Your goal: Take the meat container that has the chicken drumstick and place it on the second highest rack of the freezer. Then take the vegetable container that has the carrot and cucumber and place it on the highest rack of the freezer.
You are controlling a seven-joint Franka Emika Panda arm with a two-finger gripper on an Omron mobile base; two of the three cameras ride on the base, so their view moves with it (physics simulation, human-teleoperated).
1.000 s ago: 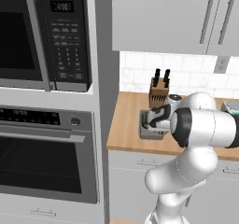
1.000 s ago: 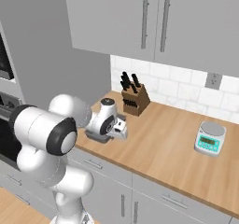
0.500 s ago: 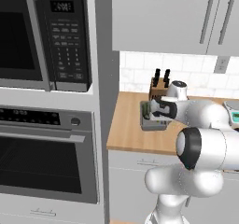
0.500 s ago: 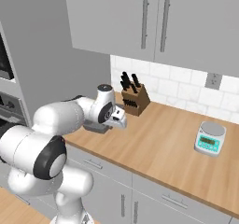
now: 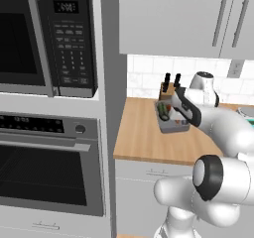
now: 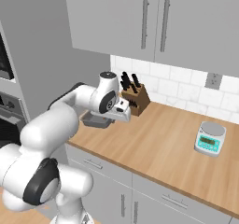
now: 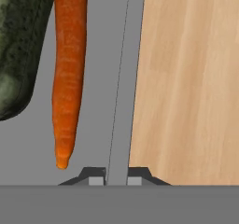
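Gripper: clamped on container rim | Vegetable container: grey tray above the wooden counter | Carrot: slim, orange, tapered, beside dark green cucumber | Knife block: behind.

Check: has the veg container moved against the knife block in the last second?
Yes. The vegetable container, gripper shut on its wall, now sits closer to the knife block than a second ago.

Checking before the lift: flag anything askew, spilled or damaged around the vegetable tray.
Nothing stands out. The carrot and cucumber lie inside the grey tray, nothing spilled. The gripper is shut on the tray's wall. The knife block and scale stand upright.
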